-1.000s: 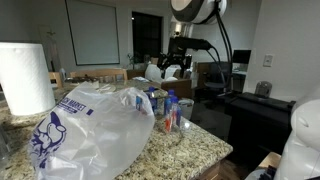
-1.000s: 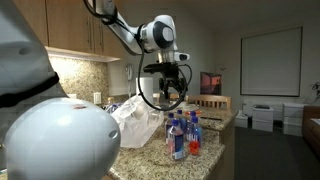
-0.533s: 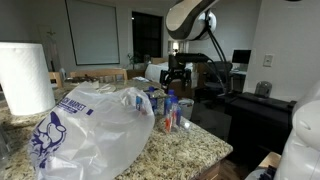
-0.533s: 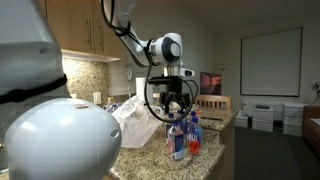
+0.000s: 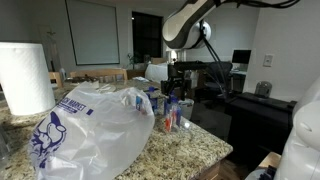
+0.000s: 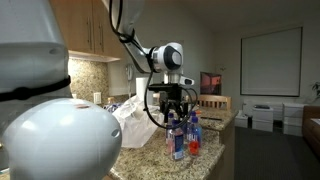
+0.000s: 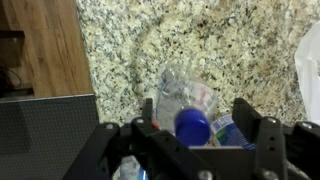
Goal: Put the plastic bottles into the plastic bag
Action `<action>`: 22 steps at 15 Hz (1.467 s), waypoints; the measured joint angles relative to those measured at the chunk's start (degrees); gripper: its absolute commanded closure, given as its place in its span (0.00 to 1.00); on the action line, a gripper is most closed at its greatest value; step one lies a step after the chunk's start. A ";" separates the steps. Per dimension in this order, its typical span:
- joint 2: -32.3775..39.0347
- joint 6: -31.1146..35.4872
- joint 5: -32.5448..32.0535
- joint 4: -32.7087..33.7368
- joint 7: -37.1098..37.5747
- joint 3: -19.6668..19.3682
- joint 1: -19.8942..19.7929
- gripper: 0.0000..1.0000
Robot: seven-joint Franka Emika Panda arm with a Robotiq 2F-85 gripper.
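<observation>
In the wrist view the gripper (image 7: 196, 108) is spread wide. Its dark, blocky fingers (image 7: 150, 122) stand either side of a round blue cap (image 7: 192, 123) without pressing on it. The lower parts of the fingers are cut off by the bottom edge. Just beyond the cap, a clear, ribbed bottle (image 7: 178, 88) is blurred against the speckled granite counter (image 7: 200, 40), and I cannot tell whether it stands or lies. A whitish sliver at the right edge is too cut off to name. Plank wooden floor (image 7: 45, 50) shows on the left.

In an exterior view a smooth white rounded shape (image 6: 55, 140), out of focus, fills the foreground and hides much of the counter. In the other view the crinkly, translucent plastic bag (image 5: 95, 130) billows nearest the camera, blue print on its side, and covers part of the bottle cluster.

The plastic bottles (image 5: 166, 108) stand grouped on the counter just beside the bag, outside it. They are small and clear with blue labels, and one is reddish (image 6: 180, 147). The gripper hangs directly over them. A soft white paper towel roll (image 5: 25, 78) stands upright beyond the bag. Wooden cabinets (image 6: 85, 30) hang above the backsplash.
</observation>
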 measured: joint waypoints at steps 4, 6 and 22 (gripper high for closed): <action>1.63 0.29 -0.29 0.72 0.02 -0.60 -0.12 0.71; 2.15 0.43 -0.67 1.80 0.03 -0.94 -0.20 0.77; -4.88 -12.95 0.65 14.94 -2.37 -1.34 0.25 0.87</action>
